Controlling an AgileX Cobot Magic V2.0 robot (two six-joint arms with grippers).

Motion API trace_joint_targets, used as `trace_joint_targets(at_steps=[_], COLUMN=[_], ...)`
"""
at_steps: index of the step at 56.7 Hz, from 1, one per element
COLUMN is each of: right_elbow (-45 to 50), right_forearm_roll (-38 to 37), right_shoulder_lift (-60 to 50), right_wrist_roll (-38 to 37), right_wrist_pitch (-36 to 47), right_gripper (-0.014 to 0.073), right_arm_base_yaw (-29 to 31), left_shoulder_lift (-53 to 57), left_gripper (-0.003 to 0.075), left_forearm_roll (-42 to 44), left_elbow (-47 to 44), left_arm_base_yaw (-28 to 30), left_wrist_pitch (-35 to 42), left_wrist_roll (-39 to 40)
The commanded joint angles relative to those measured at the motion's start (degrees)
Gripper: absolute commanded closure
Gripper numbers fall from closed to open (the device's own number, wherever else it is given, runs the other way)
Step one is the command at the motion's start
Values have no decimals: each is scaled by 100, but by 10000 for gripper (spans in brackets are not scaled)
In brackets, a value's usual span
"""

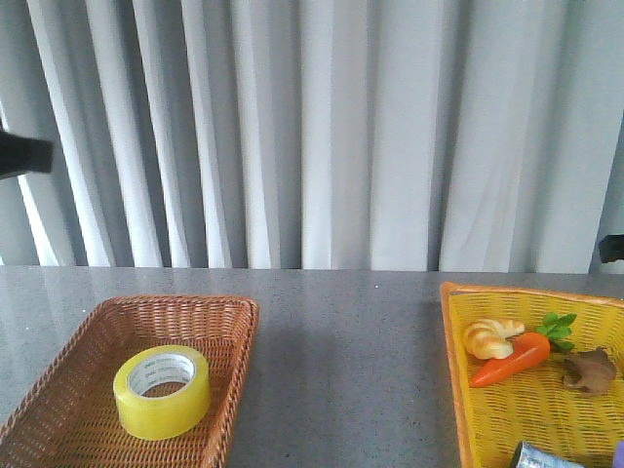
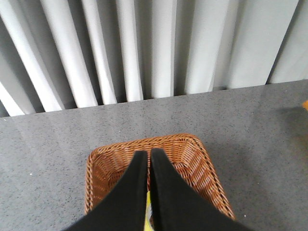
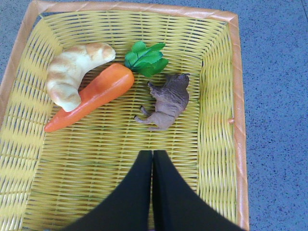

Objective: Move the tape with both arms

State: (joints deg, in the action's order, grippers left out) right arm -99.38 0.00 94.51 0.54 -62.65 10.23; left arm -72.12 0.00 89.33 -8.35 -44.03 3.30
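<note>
The yellow tape roll (image 1: 162,390) lies flat in the brown wicker basket (image 1: 73,336) at the front left of the table. In the left wrist view only a sliver of the tape (image 2: 148,214) shows between the fingers. My left gripper (image 2: 148,155) is shut and empty, high above the brown basket (image 2: 202,159). My right gripper (image 3: 152,155) is shut and empty, above the yellow basket (image 3: 216,110). Neither gripper tip shows in the front view; only dark arm parts show at its left edge (image 1: 21,154) and right edge (image 1: 612,248).
The yellow basket (image 1: 458,370) at the front right holds a croissant (image 1: 491,336), a toy carrot (image 1: 515,357), a brown animal figure (image 1: 589,370) and a silvery can (image 1: 544,456). Grey tabletop (image 1: 346,351) lies between the baskets. White curtains hang behind.
</note>
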Motion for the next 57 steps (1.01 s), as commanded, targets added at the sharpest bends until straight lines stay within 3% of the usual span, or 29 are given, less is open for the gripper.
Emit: trace_joint_targets(at_steps=[1, 16, 27, 43, 53, 57], right_elbow=[-144, -144, -144, -144, -144, -144], right_forearm_roll=[-38, -38, -38, -38, -38, -38], right_shoulder_lift=[-218, -218, -218, -218, -218, -218], right_wrist_roll=[9, 9, 9, 9, 9, 9], right_wrist_pitch=[256, 256, 256, 256, 256, 248], right_gripper=[601, 601, 601, 601, 601, 601], right_arm_base_yaw=[17, 17, 17, 17, 17, 17], left_shoulder_lift=[1043, 3609, 5051, 6354, 7010, 7251], left_gripper=[727, 727, 727, 727, 727, 727], left_forearm_roll=[181, 384, 410, 263, 264, 280], left_elbow=[-1006, -4939, -6956, -8357, -9043, -9036], left_arm_base_yaw=[-33, -33, -27, 651, 659, 659], left_wrist_pitch=[962, 3216, 3692, 4099, 4773, 4549], left_wrist_roll=[40, 40, 40, 62, 100, 161])
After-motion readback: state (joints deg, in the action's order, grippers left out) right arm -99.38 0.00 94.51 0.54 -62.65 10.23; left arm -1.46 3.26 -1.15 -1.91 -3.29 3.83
